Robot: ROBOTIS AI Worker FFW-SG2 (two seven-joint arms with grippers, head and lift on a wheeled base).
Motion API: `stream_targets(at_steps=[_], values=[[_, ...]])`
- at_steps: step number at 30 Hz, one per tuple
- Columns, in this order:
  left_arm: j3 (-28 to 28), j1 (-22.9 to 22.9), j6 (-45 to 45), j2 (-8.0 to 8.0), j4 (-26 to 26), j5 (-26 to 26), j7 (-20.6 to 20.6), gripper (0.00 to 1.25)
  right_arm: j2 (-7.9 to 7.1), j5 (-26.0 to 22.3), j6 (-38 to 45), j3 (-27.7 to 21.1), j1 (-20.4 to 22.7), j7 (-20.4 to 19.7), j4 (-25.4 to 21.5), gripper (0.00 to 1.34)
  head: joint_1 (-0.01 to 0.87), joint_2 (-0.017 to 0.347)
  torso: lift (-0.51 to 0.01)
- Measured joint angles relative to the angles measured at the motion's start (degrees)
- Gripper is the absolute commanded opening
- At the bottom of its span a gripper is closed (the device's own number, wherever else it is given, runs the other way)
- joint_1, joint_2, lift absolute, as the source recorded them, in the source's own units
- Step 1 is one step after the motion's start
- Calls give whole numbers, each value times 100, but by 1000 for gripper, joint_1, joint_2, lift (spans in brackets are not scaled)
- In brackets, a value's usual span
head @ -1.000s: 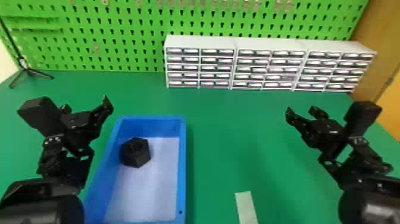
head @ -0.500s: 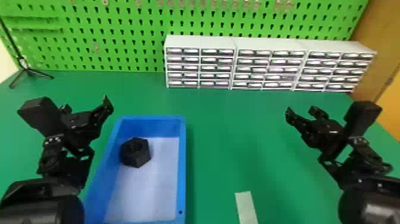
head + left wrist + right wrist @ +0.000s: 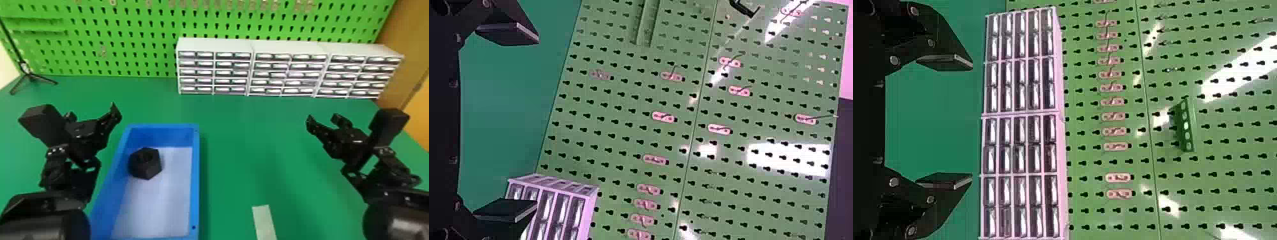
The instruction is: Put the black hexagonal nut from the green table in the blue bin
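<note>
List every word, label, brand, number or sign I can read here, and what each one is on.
None can be read.
Drawer cabinets: pale patches on the fronts, too small to tell whether they are labels.
Black hexagonal nut, blue bin: no lettering to be made out.
Pale strip on the table, pegboard: no lettering to be made out either.

A hand could pass over the worktop (image 3: 249, 153) between the left tool (image 3: 92, 112) and right tool (image 3: 322, 118); the blue bin (image 3: 196, 178) stands inward of the left one, drawers (image 3: 214, 44) beyond the right.
</note>
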Motion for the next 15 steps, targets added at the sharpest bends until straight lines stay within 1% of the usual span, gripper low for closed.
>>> stream_targets(at_steps=[15], values=[[0,0,0,0,0,0,0,1123,9,2,0,0,2,1,0,868,692,8,-97]])
